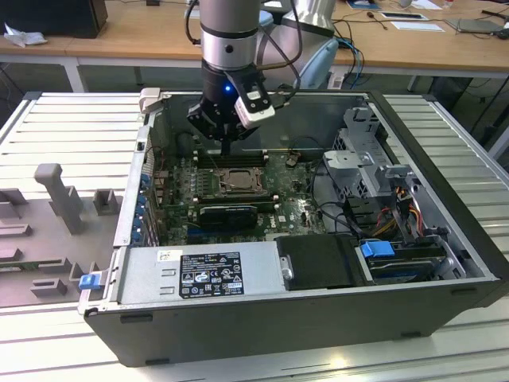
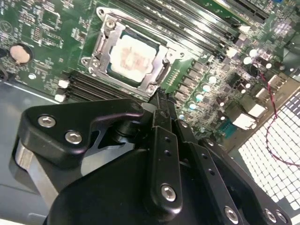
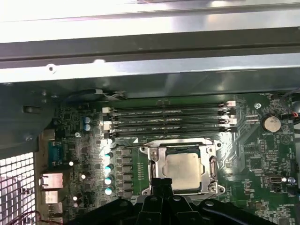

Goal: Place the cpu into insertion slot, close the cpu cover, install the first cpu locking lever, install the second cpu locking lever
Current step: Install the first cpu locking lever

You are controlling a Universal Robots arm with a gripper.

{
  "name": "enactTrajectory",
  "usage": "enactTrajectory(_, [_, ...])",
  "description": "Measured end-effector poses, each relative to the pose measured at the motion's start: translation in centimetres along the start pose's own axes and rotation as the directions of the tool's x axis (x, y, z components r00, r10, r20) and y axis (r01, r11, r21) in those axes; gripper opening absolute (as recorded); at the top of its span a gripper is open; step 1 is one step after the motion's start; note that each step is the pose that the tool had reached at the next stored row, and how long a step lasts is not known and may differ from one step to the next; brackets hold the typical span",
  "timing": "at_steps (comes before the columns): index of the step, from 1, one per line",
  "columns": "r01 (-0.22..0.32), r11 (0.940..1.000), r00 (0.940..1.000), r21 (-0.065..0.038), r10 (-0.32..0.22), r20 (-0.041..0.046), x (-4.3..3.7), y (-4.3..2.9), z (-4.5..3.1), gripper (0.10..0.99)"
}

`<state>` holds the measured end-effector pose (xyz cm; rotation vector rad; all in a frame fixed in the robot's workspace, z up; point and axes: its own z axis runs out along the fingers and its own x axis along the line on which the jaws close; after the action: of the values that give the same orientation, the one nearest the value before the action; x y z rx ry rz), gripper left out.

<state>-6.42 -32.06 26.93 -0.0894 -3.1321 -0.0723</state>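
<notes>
- Nearest you, in the lower part of the exterior view, one grey power supply box (image 1: 199, 270) sits at the front of the open computer case (image 1: 318, 326). There are two blue clips: one blue clip (image 1: 91, 280) at the exterior view's left and a second blue clip (image 1: 377, 248) toward its right.
- The case rests on one slatted metal tabletop (image 1: 64, 119).
- Further in, one black oblong card (image 1: 228, 213) lies across the green board.
- Just behind the card is the single insertion slot (image 1: 219, 181), near the middle of the exterior view.
- One cpu (image 3: 185, 169) already sits in that slot, pale face up.
- One cpu cover (image 3: 155, 161) lies flat around it as a grey frame.
- Your hand (image 2: 158, 96) hangs just above the slot's far edge. Its fingertips are pressed together and nothing is between them.
- In the exterior view the hand (image 1: 227, 148) is in the upper middle, pointing down from the one arm (image 1: 229, 40).
- Beyond the slot you can count four long black memory slots (image 3: 168, 119) side by side.
- One round coin battery (image 3: 268, 123) sits on the board.
- Farthest back, a wooden tabletop (image 1: 119, 36) runs along the upper edge of the exterior view.
</notes>
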Motion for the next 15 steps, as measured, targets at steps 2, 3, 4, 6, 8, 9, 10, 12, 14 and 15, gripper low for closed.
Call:
enactTrajectory(2, [0.002,1.0,1.0,0.0,-0.002,0.0004,0.56,-0.04,0.02,0.106])
enactTrajectory(3, [0.002,1.0,1.0,-0.001,-0.002,0.0003,0.69,-0.04,0.02,0.106])
enactTrajectory(4, [0.002,1.0,1.0,-0.001,-0.002,0.0003,0.79,-0.05,0.02,0.106])
enactTrajectory(6, [0.003,1.0,1.0,-0.002,-0.003,0.0003,1.02,-0.06,0.02,0.106])
enactTrajectory(8, [0.003,1.0,1.0,-0.002,-0.003,0.0002,1.29,-0.07,0.02,0.106])
enactTrajectory(9, [0.003,1.0,1.0,-0.002,-0.003,0.0002,1.37,-0.08,0.02,0.106])
enactTrajectory(10, [0.003,1.0,1.0,-0.002,-0.003,0.0002,1.45,-0.09,0.02,0.106])
enactTrajectory(12, [0.003,1.0,1.0,-0.002,-0.003,0.0,1.82,-0.12,0.02,0.106])
enactTrajectory(14, [0.003,1.0,1.0,-0.004,-0.003,0.0001,3.02,-0.18,0.05,0.106])
enactTrajectory(15, [0.003,1.0,1.0,-0.005,-0.003,0.0001,3.29,-0.2,0.08,0.106])
